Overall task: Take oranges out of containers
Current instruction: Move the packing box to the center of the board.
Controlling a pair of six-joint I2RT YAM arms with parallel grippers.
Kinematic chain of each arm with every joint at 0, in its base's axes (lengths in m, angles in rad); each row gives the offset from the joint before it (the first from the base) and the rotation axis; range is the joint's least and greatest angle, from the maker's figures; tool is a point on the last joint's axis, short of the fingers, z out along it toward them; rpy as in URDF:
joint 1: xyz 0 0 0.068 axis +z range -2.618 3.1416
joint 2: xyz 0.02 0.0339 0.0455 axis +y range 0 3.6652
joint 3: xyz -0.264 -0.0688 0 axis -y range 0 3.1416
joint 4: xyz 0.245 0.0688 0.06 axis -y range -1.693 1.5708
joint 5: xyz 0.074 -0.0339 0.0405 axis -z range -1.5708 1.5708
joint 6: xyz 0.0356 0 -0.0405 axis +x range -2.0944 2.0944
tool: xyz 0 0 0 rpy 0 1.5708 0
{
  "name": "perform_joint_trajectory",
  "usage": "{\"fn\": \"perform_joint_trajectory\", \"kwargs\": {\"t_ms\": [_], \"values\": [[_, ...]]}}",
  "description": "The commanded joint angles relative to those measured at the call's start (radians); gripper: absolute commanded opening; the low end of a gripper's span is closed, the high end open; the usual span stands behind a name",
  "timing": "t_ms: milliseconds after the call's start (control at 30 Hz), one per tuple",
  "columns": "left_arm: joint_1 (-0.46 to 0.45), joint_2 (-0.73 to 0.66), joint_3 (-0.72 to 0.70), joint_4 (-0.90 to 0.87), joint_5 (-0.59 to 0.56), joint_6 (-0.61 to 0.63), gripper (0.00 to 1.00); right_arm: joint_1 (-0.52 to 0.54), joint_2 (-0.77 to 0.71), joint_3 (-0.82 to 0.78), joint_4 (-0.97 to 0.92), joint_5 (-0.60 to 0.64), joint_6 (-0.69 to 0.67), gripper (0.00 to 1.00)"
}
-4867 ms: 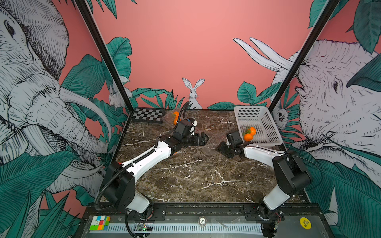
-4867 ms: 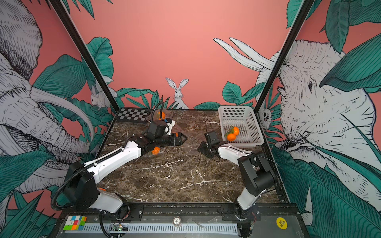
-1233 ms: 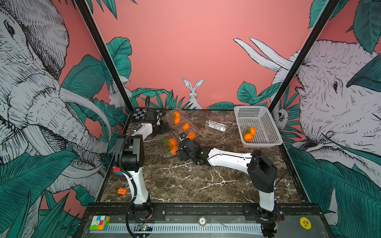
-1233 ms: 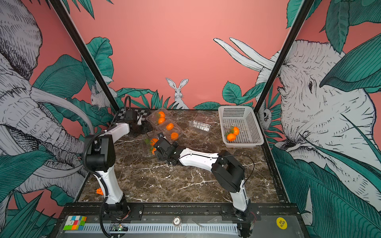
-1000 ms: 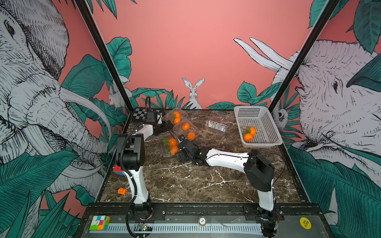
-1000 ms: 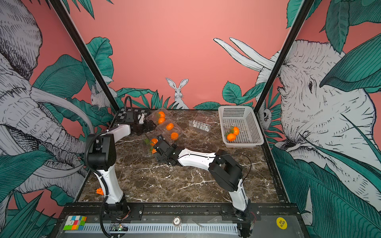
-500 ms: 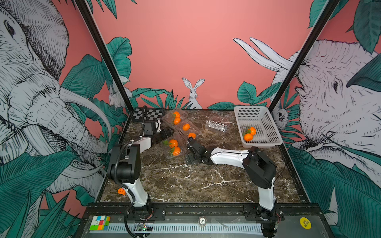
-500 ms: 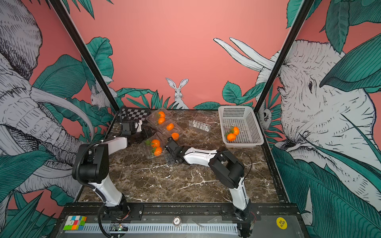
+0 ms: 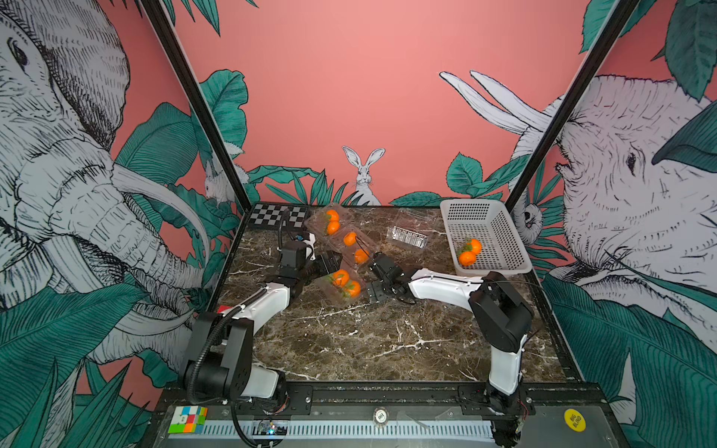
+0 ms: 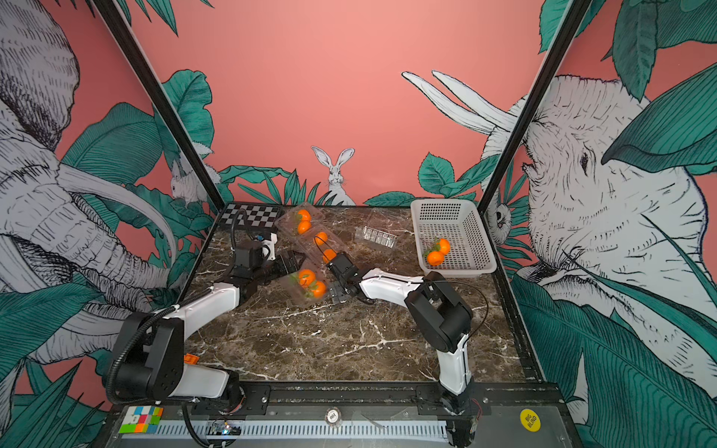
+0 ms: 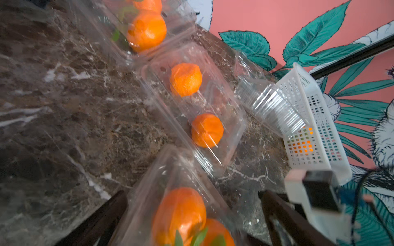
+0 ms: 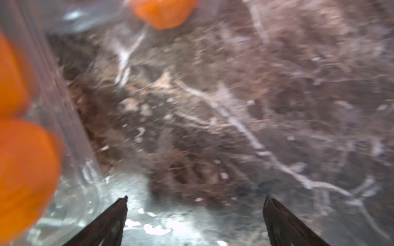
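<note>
Two oranges [image 9: 341,277] sit boxed in a clear container [image 9: 328,288]
The left gripper [image 9: 331,263] and right gripper [image 9: 375,293], both spread wide, flank it; whether either touches it is unclear.

The back wall [image 9: 349,77] is pink. A white rabbit [image 9: 364,174] is drawn low on it. Big grey elephants [image 9: 58,155] and green leaves [image 9: 225,108] are drawn on both sides. Two black poles [image 9: 196,101] stand in the back corners. The table [image 9: 368,341] is dark brown stone with thin white lines.
</note>
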Motion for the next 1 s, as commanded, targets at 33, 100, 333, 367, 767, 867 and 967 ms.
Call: {"fn": "perform_joint_trajectory", "kwargs": {"t_ms": [33, 100, 333, 367, 767, 867, 967], "values": [[-0.013, -0.041, -0.065, -0.063, -0.02, -0.014, 0.99, -0.032, -0.105, -0.036, 0.001, 0.011, 0.036, 0.99], [-0.013, -0.069, -0.094, -0.07, -0.023, -0.019, 0.99, -0.031, -0.144, -0.068, -0.006, 0.02, 0.04, 0.99], [-0.015, -0.137, -0.166, -0.08, -0.024, -0.025, 0.99, -0.03, -0.252, -0.243, 0.053, -0.021, 0.123, 0.98], [-0.014, -0.147, -0.175, -0.073, -0.02, -0.032, 0.99, -0.027, -0.258, -0.255, 0.062, -0.034, 0.136, 0.98], [-0.016, -0.311, -0.304, -0.088, -0.025, -0.098, 0.99, 0.05, -0.287, -0.36, 0.215, -0.13, 0.335, 0.98], [-0.025, -0.31, -0.319, -0.061, -0.011, -0.133, 0.99, 0.05, -0.338, -0.39, 0.289, -0.165, 0.383, 0.94], [-0.058, -0.279, -0.329, -0.024, -0.012, -0.168, 0.99, 0.05, -0.328, -0.381, 0.318, -0.212, 0.406, 0.89]]}}
